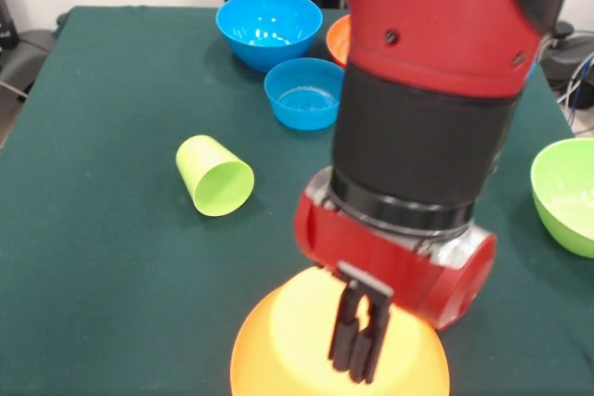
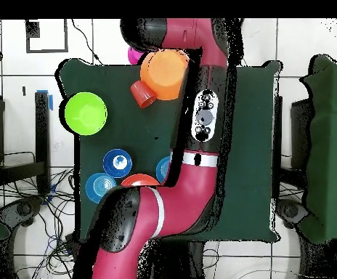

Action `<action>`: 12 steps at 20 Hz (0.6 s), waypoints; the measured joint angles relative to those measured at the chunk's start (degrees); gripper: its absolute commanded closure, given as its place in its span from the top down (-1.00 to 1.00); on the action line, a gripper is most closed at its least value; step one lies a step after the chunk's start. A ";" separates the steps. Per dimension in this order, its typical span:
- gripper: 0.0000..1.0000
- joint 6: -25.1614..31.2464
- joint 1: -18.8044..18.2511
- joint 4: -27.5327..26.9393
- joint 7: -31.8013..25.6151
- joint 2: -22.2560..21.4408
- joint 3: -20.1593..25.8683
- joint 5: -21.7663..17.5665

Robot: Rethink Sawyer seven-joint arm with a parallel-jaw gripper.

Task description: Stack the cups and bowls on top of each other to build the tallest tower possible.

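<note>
The large light-orange bowl (image 1: pixel 297 359) lies upside down at the table's near edge; it also shows in the overhead view (image 2: pixel 164 74). My gripper (image 1: pixel 360 345) hangs just above its top, its black fingers (image 1: pixel 345 326) close together and holding nothing. The lime-green cup (image 1: pixel 215 176) lies on its side left of the gripper, mouth toward the camera. The ribbed orange cup (image 2: pixel 143 94) lies beside the light-orange bowl in the overhead view; my arm hides it in the front view. No bowl rests on the light-orange one.
Two blue bowls (image 1: pixel 269 27) (image 1: pixel 304 92) and a red-orange bowl (image 1: pixel 338 40) stand at the far side near the robot. A lime-green bowl (image 1: pixel 566 194) sits at the right edge. A pink bowl (image 2: pixel 135 55) peeks out beside the arm overhead.
</note>
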 measured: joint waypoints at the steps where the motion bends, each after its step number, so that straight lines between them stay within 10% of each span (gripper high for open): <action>1: -1.00 0.02 -0.60 -0.01 -1.11 0.06 2.49 -2.57; 12: -1.00 0.01 -4.76 -0.08 -6.72 1.05 21.83 -21.42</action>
